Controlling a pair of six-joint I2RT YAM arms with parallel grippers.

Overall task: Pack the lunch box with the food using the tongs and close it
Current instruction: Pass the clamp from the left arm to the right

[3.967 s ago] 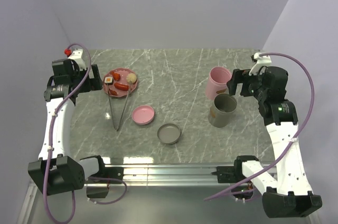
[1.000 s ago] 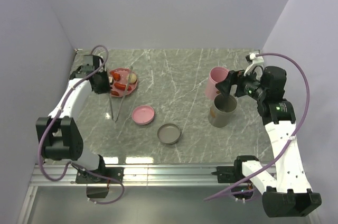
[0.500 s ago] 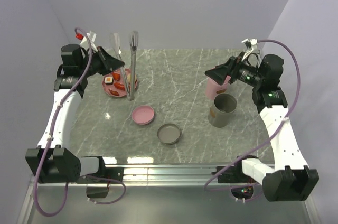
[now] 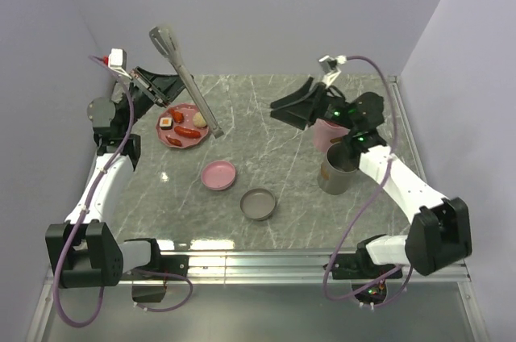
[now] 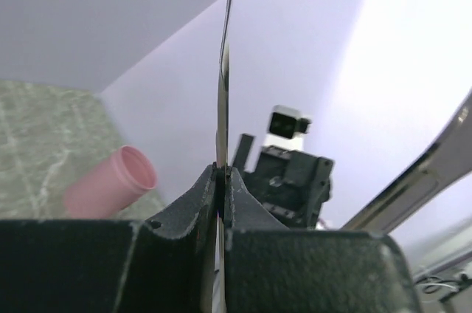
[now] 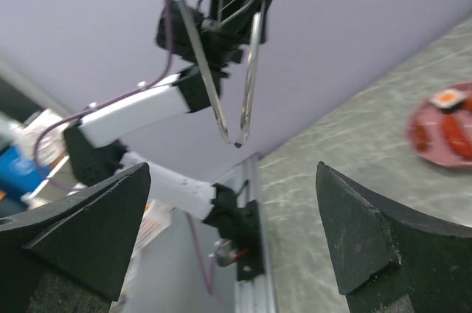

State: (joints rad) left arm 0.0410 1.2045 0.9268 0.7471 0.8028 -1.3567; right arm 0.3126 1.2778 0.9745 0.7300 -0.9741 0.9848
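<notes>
Silver tongs point(image 4: 187, 80) slant aloft beside the food point(image 4: 186, 131); pink tub point(image 4: 326, 135) and olive-grey tub point(image 4: 336, 174) stand open.

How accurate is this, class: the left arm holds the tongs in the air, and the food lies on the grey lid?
One slip. The left fingers do hold the tongs in the air, but the food lies on the pink plate, not the grey lid, as the top external view shows.

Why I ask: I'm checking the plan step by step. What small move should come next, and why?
Probably the right gripper should ease toward the tongs and close around both arms. The left gripper holds them aloft and seems to pinch only one arm, so it cannot squeeze them, while the right gripper stands wide open facing their joined end.
</notes>
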